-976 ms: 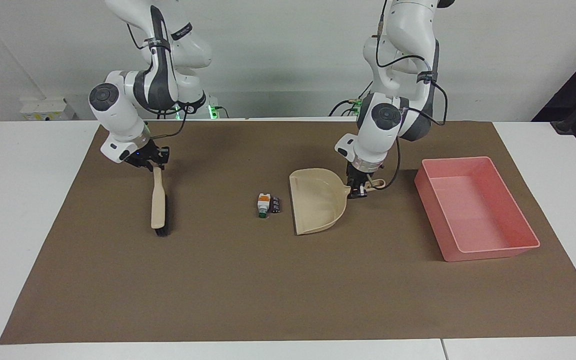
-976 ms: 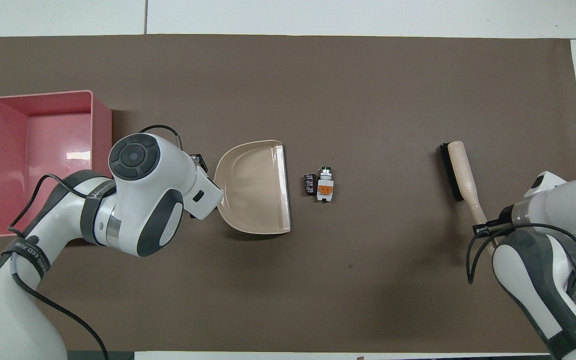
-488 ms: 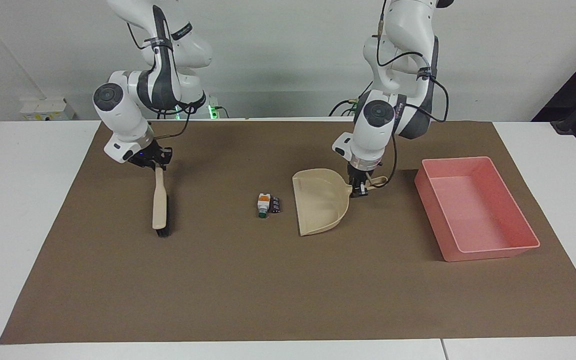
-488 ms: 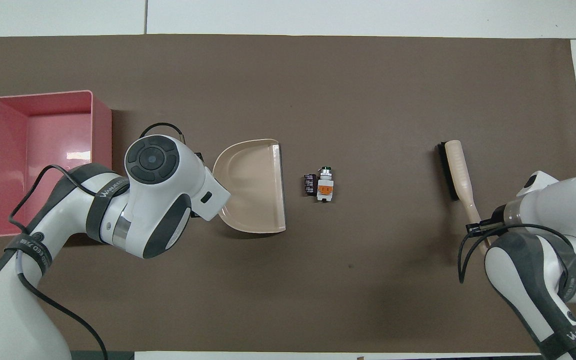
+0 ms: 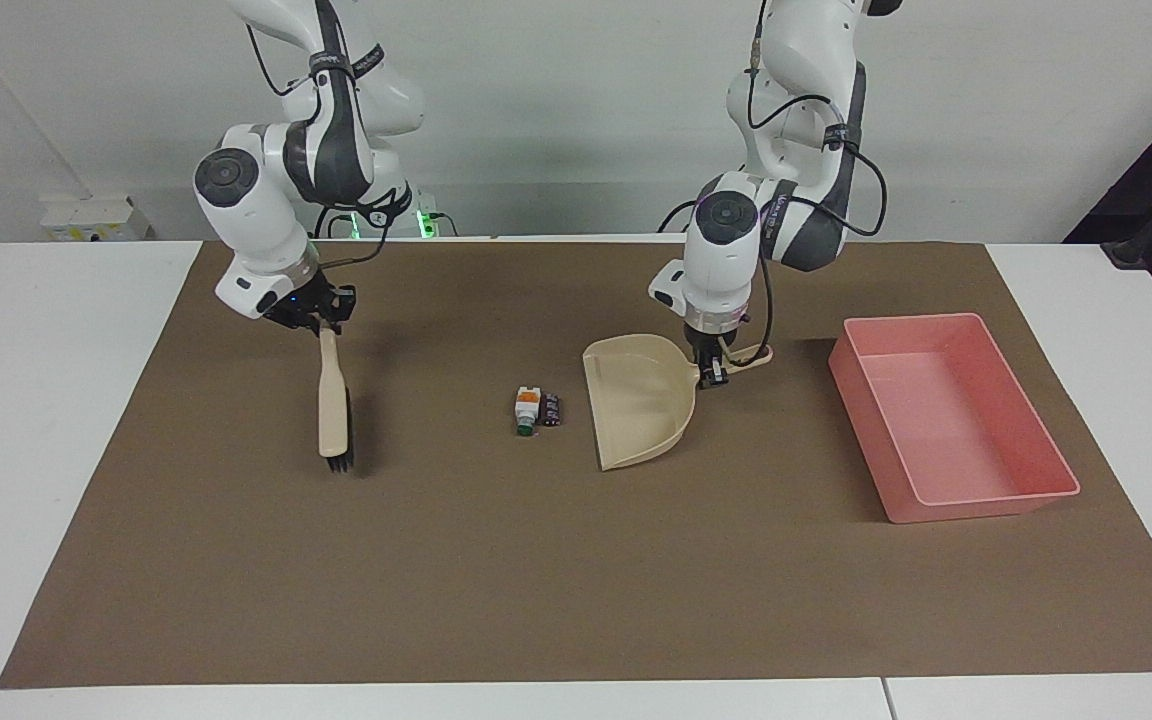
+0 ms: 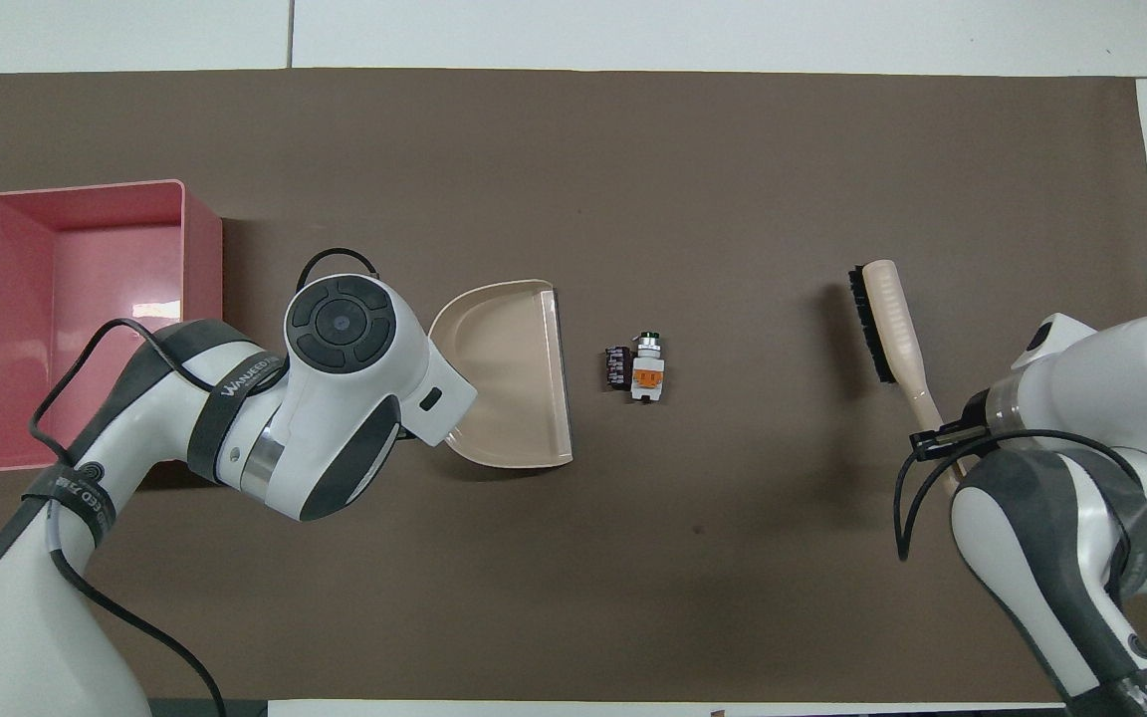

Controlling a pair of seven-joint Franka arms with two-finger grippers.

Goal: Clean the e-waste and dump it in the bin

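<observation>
The e-waste lies mid-mat: a white piece with orange band and green tip (image 5: 525, 410) (image 6: 647, 366) and a dark stubby cylinder (image 5: 551, 409) (image 6: 617, 366) touching beside it. My left gripper (image 5: 712, 375) is shut on the handle of the beige dustpan (image 5: 636, 397) (image 6: 509, 371), whose open mouth faces the e-waste a short gap away. My right gripper (image 5: 321, 320) is shut on the handle of the brush (image 5: 334, 405) (image 6: 885, 319) and holds it raised, bristles facing the e-waste, toward the right arm's end. The pink bin (image 5: 946, 425) (image 6: 76, 299) stands at the left arm's end.
A brown mat (image 5: 576, 600) covers the white table (image 5: 36, 400). The left arm's wrist hides the dustpan's handle in the overhead view.
My right gripper has lifted the brush and carried it a little toward the e-waste. My left gripper has turned the dustpan slightly.
</observation>
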